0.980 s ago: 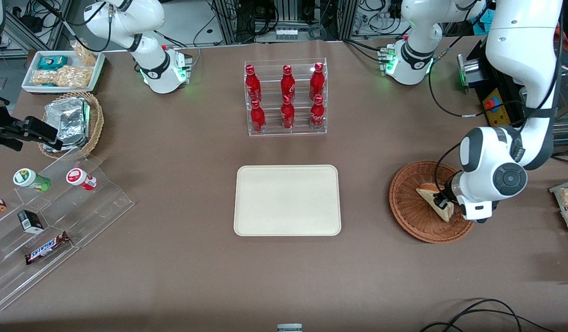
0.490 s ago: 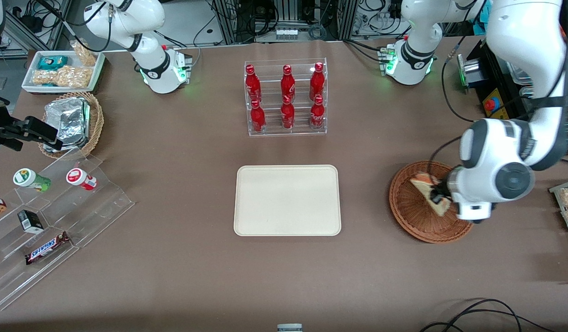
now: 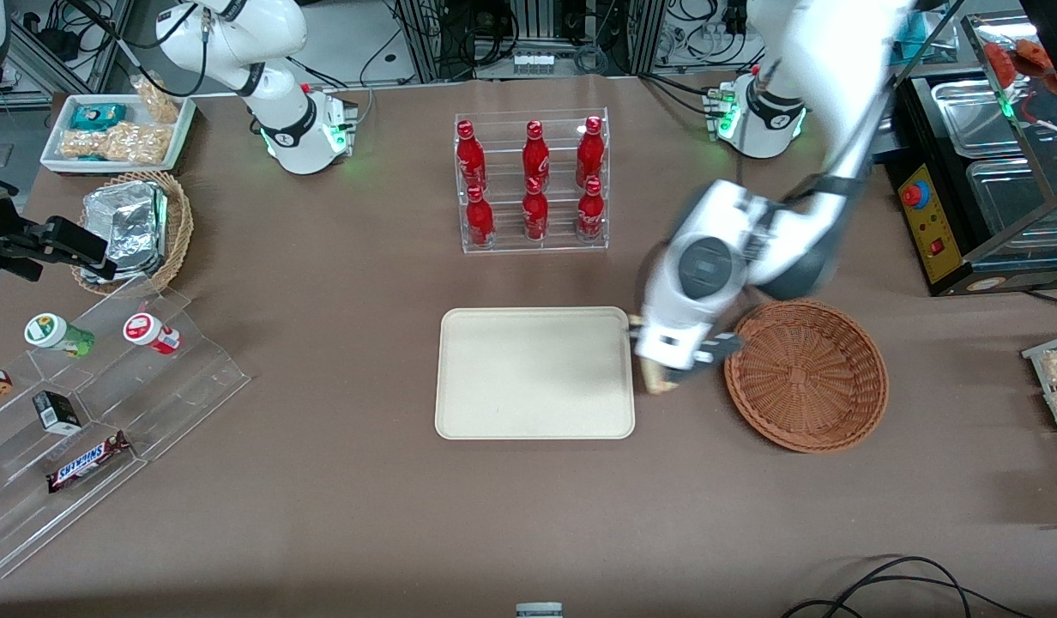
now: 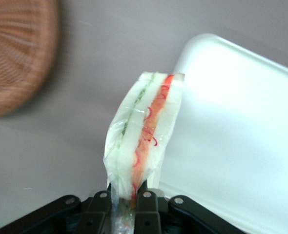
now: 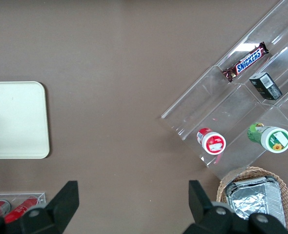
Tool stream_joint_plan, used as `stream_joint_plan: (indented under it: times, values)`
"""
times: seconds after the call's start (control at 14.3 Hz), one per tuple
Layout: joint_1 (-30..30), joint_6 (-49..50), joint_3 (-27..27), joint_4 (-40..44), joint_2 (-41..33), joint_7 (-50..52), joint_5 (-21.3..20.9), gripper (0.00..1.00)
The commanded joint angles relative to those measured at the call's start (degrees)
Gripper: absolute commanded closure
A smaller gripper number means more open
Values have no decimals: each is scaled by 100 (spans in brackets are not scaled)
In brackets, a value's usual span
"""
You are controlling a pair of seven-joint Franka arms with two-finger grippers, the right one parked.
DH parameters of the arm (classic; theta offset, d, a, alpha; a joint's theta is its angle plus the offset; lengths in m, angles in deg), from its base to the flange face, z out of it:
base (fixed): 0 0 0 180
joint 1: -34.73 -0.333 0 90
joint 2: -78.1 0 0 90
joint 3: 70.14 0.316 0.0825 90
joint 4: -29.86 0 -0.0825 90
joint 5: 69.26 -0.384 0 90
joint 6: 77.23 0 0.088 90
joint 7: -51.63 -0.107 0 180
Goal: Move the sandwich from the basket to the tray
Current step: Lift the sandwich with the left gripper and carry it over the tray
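My left gripper [image 3: 668,367] hangs above the bare table between the basket and the tray, by the tray's edge. It is shut on the sandwich [image 3: 657,380], of which only a small pale corner shows under the hand. In the left wrist view the gripper [image 4: 127,196] pinches the wrapped sandwich [image 4: 144,131] by one end, its red, orange and green layers facing the camera. The reddish-brown wicker basket [image 3: 807,373] holds nothing and also shows in the wrist view [image 4: 17,53]. The cream tray [image 3: 533,373] is bare and also shows in the wrist view [image 4: 241,122].
A clear rack of red bottles [image 3: 533,180] stands farther from the front camera than the tray. A stepped acrylic shelf with snacks [image 3: 108,386], a lighter basket with foil packets [image 3: 138,227] and a white snack tray [image 3: 117,129] lie toward the parked arm's end.
The left arm lifted the sandwich out of the basket and carried it toward the tray. The basket now holds nothing.
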Motion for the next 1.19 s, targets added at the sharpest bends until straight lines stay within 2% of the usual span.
stream_joint_plan:
  times: [0.0,0.14,0.42,0.7,0.77,0.84,0.91,1.12]
  values:
    - [466,15,91,1083,777,290,-76,78]
    - [825,-3,100,1480,1103,423,-93,80]
    - [1195,-510,100,1754,1517,994,-918,82]
    - [1354,-987,100,1851,1921,1092,-1077,81]
    - [1354,-996,100,1851,1939,1083,-1078,67]
    - [1346,-996,100,1851,1939,1066,-1069,25]
    - [1337,-996,100,1842,1931,1074,-1069,0]
    - [1337,-917,100,1781,1564,1030,-1095,0]
